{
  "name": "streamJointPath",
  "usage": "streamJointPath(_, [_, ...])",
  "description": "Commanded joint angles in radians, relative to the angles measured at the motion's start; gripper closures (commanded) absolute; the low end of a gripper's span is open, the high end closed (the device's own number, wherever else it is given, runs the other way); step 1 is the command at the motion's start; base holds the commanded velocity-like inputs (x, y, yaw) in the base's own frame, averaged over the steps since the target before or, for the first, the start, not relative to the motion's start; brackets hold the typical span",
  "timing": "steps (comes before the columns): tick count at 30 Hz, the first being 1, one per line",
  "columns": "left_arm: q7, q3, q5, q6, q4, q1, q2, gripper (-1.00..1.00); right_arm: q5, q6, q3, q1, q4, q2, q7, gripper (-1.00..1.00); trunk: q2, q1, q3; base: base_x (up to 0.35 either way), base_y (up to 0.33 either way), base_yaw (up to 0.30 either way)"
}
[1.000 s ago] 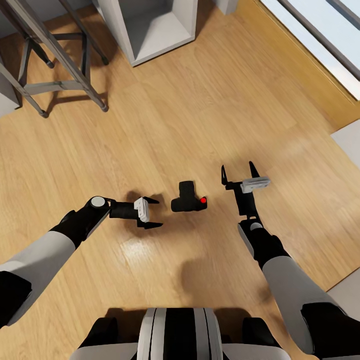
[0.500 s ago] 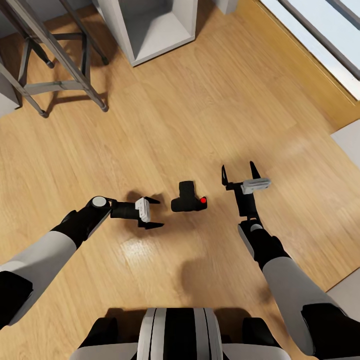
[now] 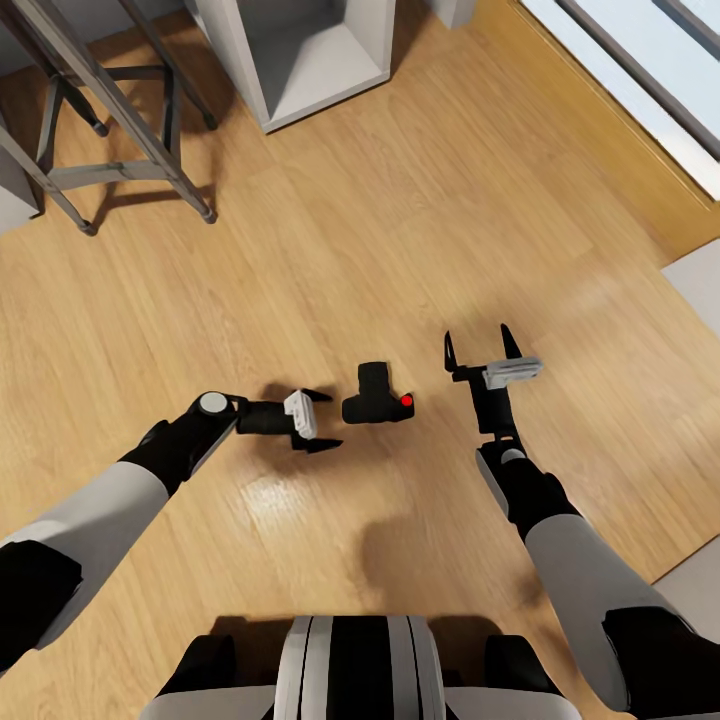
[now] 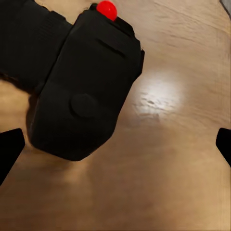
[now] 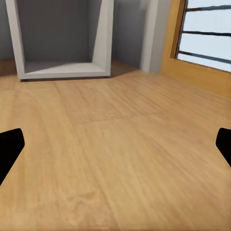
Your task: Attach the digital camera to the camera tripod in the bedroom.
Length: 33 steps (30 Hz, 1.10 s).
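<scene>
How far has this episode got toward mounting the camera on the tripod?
Early stage. Done: the robot has reached the digital camera, which lies on the wood floor. In hand: the left gripper is open beside the camera, not yet around it; the right gripper is open and holds nothing. Left: grasping, lifting, carrying to the camera tripod standing further away, and attaching it.

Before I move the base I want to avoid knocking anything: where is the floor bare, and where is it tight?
Bare wood floor lies between the white shelf unit and the digital camera, and beyond the right tool toward the window. It is tight around the camera, with the open left tool beside it, and by the camera tripod legs.
</scene>
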Motion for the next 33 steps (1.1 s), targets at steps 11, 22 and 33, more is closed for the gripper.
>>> streamJointPath(11, [0.216, -0.002, 0.006, -0.017, -0.003, -0.001, -0.01, -1.0, 0.002, 0.0, 0.001, 0.0, 0.003, -0.001, -0.004, -1.0, 0.0, 0.0, 0.0, 0.0, 0.0, 0.0])
streamJointPath(22, [0.272, -0.004, 0.003, -0.017, 0.006, -0.001, -0.013, -1.0, 0.003, 0.001, 0.001, 0.0, 0.003, -0.001, -0.004, -1.0, 0.0, 0.0, 0.0, 0.0, 0.0, 0.0])
streamJointPath(33, [0.28, 0.0, 0.002, -0.018, 0.008, -0.002, -0.003, -1.0, 0.003, 0.001, 0.001, 0.0, 0.003, -0.001, -0.004, -1.0, 0.0, 0.0, 0.0, 0.0, 0.0, 0.0])
